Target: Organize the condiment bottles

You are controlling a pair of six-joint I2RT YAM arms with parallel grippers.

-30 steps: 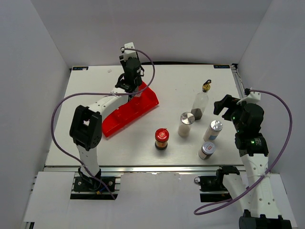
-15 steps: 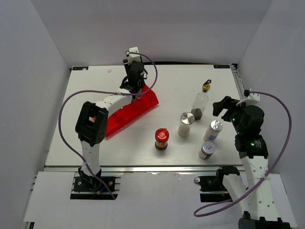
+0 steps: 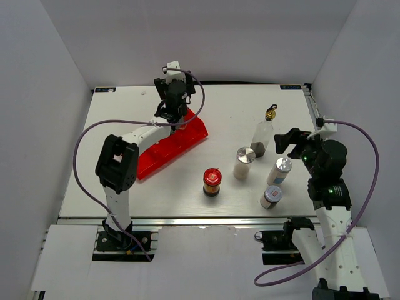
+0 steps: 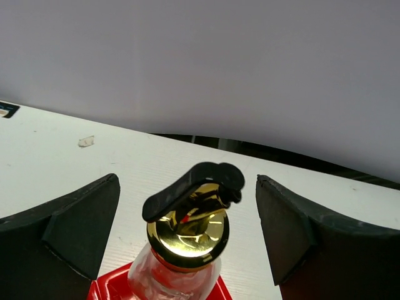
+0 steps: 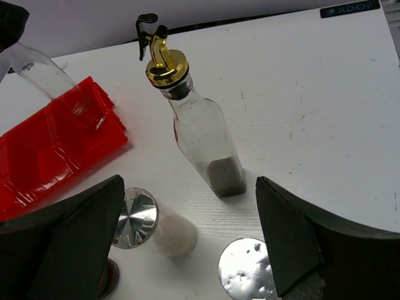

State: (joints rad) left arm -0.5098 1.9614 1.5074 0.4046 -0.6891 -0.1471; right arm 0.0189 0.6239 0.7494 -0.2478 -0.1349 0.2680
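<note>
One clear glass bottle with a gold pourer (image 4: 187,234) stands in the far end of the red tray (image 3: 164,149). My left gripper (image 4: 187,187) is open around its top, with a gap on both sides. A second glass bottle (image 3: 263,135) stands on the table at the right. Near it are three white silver-lidded shakers (image 3: 244,162) (image 3: 280,170) (image 3: 270,196) and a red-lidded dark jar (image 3: 212,181). My right gripper (image 3: 289,140) hovers open above the second bottle (image 5: 199,128) and two shakers (image 5: 153,226) (image 5: 247,270), holding nothing.
The red tray (image 5: 53,153) lies diagonally at the table's left-centre, divided into compartments. White walls enclose the table on three sides. The left arm's purple cable loops over the table's left part.
My left gripper has gone from shut to open, letting go of the glass bottle, which now stands in the tray. The right gripper has shifted slightly left.
</note>
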